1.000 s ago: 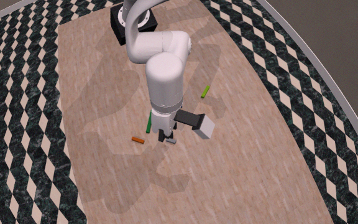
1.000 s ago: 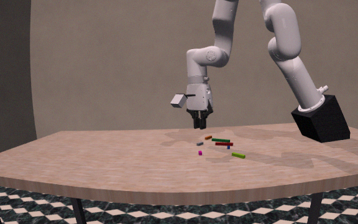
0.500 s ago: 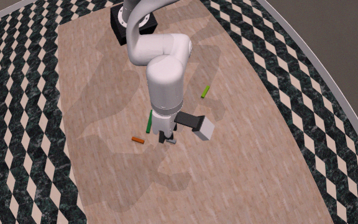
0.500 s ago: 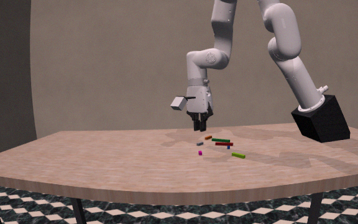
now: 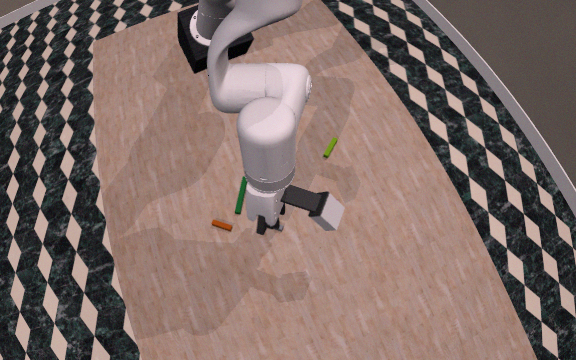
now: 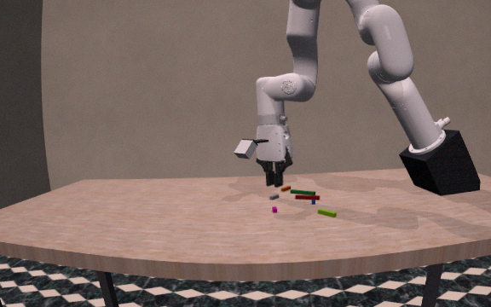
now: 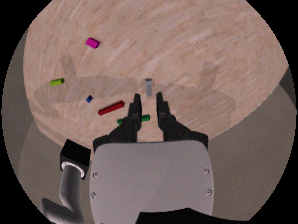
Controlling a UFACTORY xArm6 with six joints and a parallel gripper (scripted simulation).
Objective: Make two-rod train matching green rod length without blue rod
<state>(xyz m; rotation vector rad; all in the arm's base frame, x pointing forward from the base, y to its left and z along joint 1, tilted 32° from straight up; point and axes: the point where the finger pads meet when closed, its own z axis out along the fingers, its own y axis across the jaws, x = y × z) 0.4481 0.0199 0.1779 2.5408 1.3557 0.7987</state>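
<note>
Red rod [image 6: 307,197] [image 7: 111,108] shows in exterior + wrist cams, not top. Gripper's [image 5: 269,227] [image 6: 274,183] [image 7: 149,95] partly open w/ nothing held; orange rod's hidden in wrist cam.

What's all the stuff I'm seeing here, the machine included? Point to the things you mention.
green rod [image 5: 241,195] [image 6: 303,192] [image 7: 146,118]: one, green, on the table near the red rod
red rod [image 6: 307,197] [image 7: 111,108]: one, red, between green and blue
blue rod [image 6: 313,202] [image 7: 89,99]: one, blue, beside the red rod
orange rod [image 5: 222,225] [image 6: 285,188]: one, orange, near the green rod's end
grey rod [image 5: 281,228] [image 6: 274,197] [image 7: 149,87]: one, grey, on the table near the gripper
magenta rod [image 6: 274,210] [image 7: 92,43]: one, magenta, apart from the others
lime rod [image 5: 330,148] [image 6: 326,213] [image 7: 57,82]: one, lime, off to one side
table [image 5: 168,290] [image 6: 143,230] [image 7: 200,40]: one, wood-coloured, under the rods
arm [image 5: 268,122] [image 6: 392,43]: one, white, on a black base
gripper [image 5: 270,230] [image 6: 274,185] [image 7: 148,100]: one, black fingers, above the table
</note>
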